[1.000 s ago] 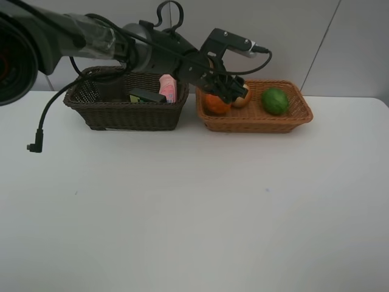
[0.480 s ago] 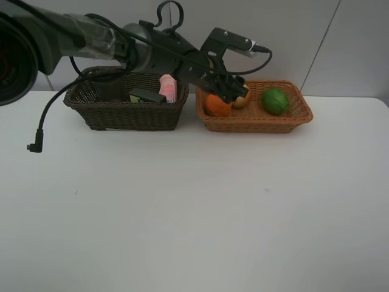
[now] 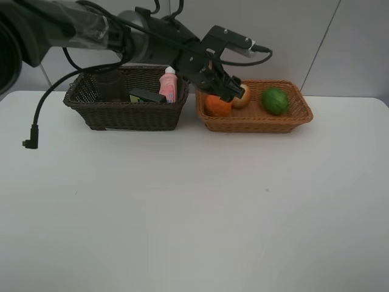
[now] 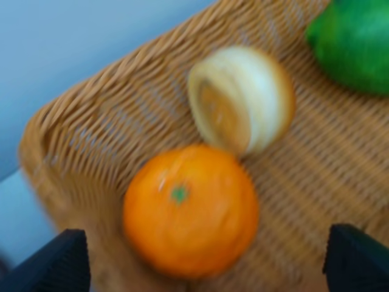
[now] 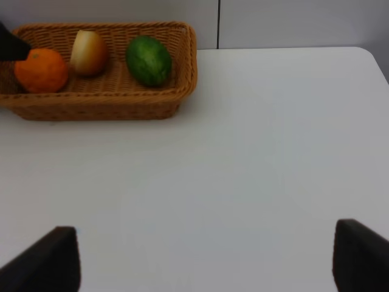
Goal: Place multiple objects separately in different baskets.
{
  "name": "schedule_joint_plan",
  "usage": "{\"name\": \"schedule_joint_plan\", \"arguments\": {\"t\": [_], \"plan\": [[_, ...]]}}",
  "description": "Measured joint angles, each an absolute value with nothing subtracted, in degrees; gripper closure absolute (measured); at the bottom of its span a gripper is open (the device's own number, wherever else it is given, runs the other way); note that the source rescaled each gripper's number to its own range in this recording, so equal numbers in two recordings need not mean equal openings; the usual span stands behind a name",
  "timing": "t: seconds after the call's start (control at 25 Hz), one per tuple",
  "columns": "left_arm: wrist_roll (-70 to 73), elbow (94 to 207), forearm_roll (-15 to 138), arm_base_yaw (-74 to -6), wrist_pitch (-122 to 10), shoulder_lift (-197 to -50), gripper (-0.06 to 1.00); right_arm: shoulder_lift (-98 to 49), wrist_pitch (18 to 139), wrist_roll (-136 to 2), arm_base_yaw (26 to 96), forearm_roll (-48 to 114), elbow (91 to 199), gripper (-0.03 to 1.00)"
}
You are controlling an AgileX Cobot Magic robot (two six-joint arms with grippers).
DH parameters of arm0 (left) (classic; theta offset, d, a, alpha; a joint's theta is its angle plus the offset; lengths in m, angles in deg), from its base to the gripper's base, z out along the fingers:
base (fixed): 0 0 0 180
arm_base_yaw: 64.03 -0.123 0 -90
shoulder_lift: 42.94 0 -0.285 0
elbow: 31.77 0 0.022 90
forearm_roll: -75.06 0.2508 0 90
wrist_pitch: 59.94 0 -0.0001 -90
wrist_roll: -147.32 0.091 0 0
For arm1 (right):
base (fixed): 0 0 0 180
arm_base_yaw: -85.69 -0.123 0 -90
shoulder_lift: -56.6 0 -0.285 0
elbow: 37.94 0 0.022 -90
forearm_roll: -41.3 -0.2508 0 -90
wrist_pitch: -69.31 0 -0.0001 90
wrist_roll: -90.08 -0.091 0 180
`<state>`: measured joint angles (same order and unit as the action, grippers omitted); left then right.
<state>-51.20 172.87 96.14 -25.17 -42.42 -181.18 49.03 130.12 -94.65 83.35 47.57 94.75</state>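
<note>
The light tan basket [image 3: 255, 125] holds the orange mandarin [image 3: 217, 107], the red-yellow peach-like fruit [image 3: 242, 98] and the green lime [image 3: 275, 101]. My left gripper [image 3: 226, 90] reaches across and hovers open just above the mandarin [image 4: 189, 210], holding nothing; the peach [image 4: 243, 97] and lime [image 4: 355, 42] lie beyond it. The dark brown basket [image 3: 124, 117] holds the pink bottle [image 3: 168, 85], the dark green bottle [image 3: 146, 96] and the mauve cup [image 3: 109, 85]. My right gripper [image 5: 206, 258] is open and empty over bare table, well short of the tan basket [image 5: 182, 61].
The white table [image 3: 194, 207] spreads in front of both baskets. A black cable with a plug [image 3: 28, 143] hangs off the left arm near the table's left side. A grey wall stands right behind the baskets.
My left gripper has shifted slightly sideways above the mandarin, which now shows more fully in the tan basket. The arm has risen a little above the dark basket.
</note>
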Motion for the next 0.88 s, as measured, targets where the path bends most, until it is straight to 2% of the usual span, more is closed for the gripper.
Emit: {"name": "schedule_joint_plan", "arguments": {"t": [0.48, 0.64, 0.88], "plan": [[-48.60, 171.57, 98.44, -25.17, -5.84, -165.11, -0.05, 49.03, 130.12, -94.65, 83.35, 47.57, 94.75, 0.13], [-48.26, 166.08, 98.32, -25.17, 0.38, -157.18, -0.05, 49.03, 130.12, -94.65, 83.35, 47.57, 94.75, 0.13], [-48.32, 151.74, 96.21, -25.17, 1.84, -142.18, -0.05, 49.03, 130.12, -94.65, 83.35, 47.57, 94.75, 0.13]]}}
